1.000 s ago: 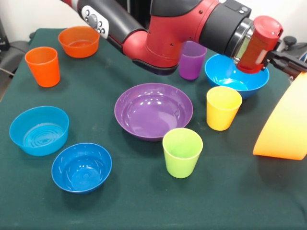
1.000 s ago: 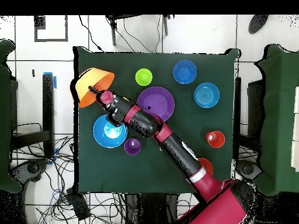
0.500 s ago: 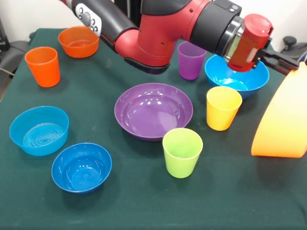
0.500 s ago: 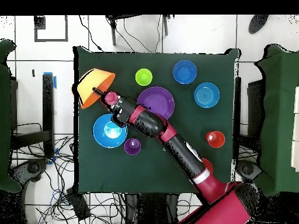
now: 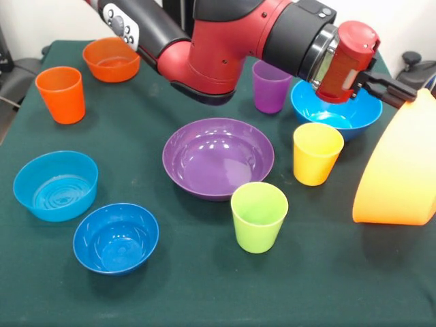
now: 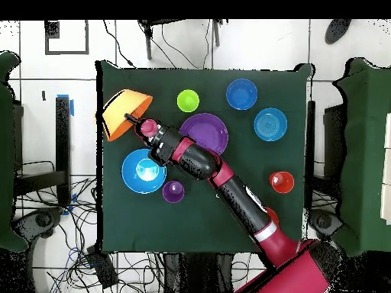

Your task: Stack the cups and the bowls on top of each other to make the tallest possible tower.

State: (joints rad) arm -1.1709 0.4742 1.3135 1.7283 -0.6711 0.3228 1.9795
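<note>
The orange-yellow bowl (image 5: 398,174) is tilted on edge, held off the table (image 5: 204,286) at its right side in the front view. The gripper (image 5: 402,92) is clamped on its upper rim. The yellow cup (image 5: 317,153) stands just beside it, the blue bowl (image 5: 337,109) behind. The purple bowl (image 5: 218,157) sits mid-table, the lime green cup (image 5: 259,216) in front of it.

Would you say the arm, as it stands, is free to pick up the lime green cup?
Probably not yet: the pincer already grips the tilted orange-yellow bowl, though the lime green cup stands uncovered.
</note>
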